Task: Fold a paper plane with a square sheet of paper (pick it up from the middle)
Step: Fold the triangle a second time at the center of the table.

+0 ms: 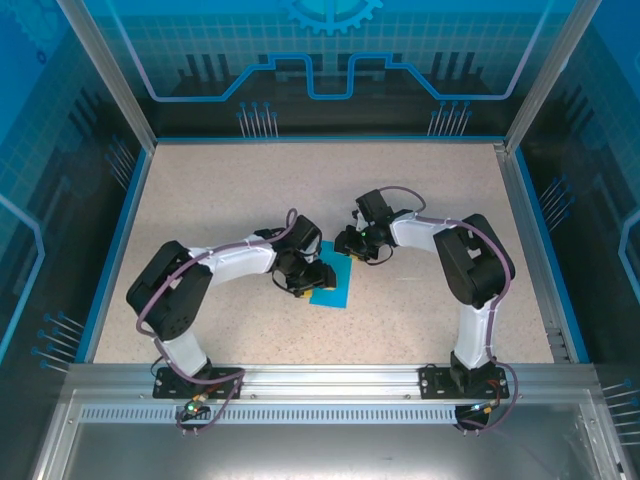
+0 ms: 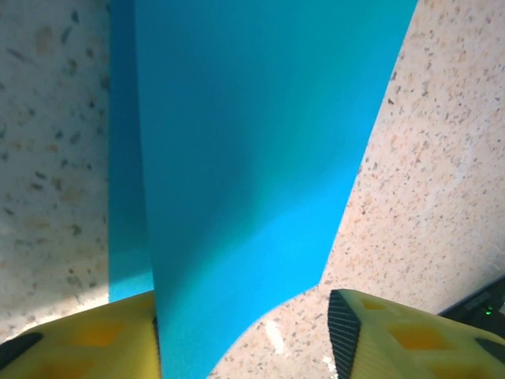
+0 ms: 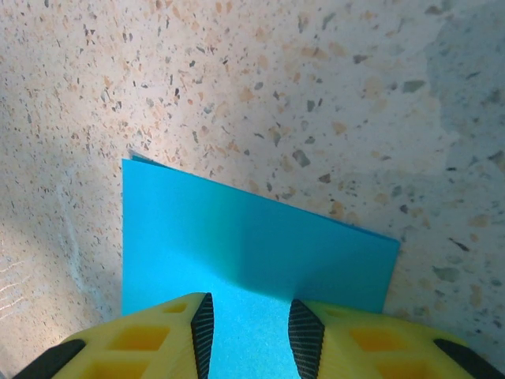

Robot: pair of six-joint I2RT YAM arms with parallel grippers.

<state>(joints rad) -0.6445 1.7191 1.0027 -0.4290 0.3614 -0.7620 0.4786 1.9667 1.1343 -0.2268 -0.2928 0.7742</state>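
So the teal sheet of paper [image 1: 332, 288] is lying mid-way across the speckled table [image 1: 220, 200], right between the two arms, and it's folded over on itself. The left gripper [image 2: 243, 335] has its yellow jaws apart, with a lifted flap of paper running up between them. The flap sits against one finger and clear of the other, so it's not pinched. The right gripper [image 3: 248, 320] sits low over the sheet's edge with its jaws slightly parted, flat paper showing in the gap, gripping nothing.
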